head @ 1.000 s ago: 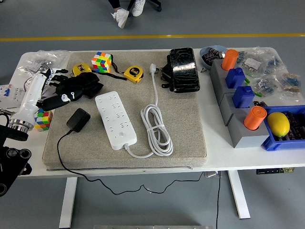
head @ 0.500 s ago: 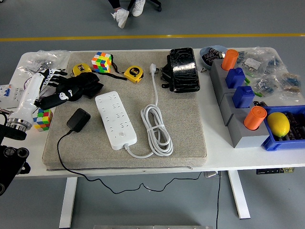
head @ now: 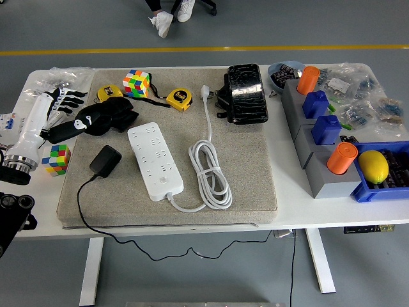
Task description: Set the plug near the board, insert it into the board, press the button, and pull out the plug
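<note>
A black plug adapter (head: 105, 160) lies on the grey mat (head: 255, 166), just left of the white power strip (head: 154, 160). Its thin black cable (head: 79, 195) runs off the table's front edge. The strip's button (head: 167, 181) is at its near end, and its own white cord (head: 209, 167) lies coiled to the right, ending in a white plug (head: 205, 91). My left hand (head: 66, 105) hovers at the table's left edge, above and left of the adapter, with fingers spread and holding nothing. No sockets are occupied.
A black bundle (head: 112, 115) lies beside my hand. Two Rubik's cubes (head: 136, 83) (head: 56, 158), yellow tape measures (head: 179, 99), a black case (head: 245, 93), grey blocks with orange and blue pieces (head: 319, 128), and a blue bin with a lemon (head: 374, 166) stand around. A person's shoes (head: 172, 16) show at top.
My left arm has barely moved. The adapter and power strip have not moved.
</note>
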### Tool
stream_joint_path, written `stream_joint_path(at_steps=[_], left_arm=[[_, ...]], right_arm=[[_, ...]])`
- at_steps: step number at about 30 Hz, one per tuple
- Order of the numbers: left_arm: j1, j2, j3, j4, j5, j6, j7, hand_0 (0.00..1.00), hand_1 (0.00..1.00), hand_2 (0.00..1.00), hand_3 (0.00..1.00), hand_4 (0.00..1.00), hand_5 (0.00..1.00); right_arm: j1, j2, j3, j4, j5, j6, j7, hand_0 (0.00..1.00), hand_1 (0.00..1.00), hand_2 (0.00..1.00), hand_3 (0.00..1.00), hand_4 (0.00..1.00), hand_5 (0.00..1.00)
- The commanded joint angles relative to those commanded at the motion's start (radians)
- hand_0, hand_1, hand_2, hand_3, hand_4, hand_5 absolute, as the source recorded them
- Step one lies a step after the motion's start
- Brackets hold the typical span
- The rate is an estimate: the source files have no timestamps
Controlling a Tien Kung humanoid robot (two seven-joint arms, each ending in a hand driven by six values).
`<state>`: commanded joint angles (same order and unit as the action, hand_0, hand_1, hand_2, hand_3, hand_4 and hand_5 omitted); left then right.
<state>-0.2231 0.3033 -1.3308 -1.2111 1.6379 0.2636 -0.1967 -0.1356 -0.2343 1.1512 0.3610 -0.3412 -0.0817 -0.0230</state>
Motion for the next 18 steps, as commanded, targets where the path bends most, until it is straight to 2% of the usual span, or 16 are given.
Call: stream_joint_path(at_steps=[18], left_arm=[[-0.012, 0.01, 0.009, -0.004, 0.002, -0.004, 0.012, 0.48, 0.574, 0.577, 0.611, 0.906, 0.388]], right_arm=[[0.006, -0.003, -0.015, 0.0, 0.002, 0.001, -0.002, 0.567, 0.66, 0.664, 0.548, 0.924, 0.475]])
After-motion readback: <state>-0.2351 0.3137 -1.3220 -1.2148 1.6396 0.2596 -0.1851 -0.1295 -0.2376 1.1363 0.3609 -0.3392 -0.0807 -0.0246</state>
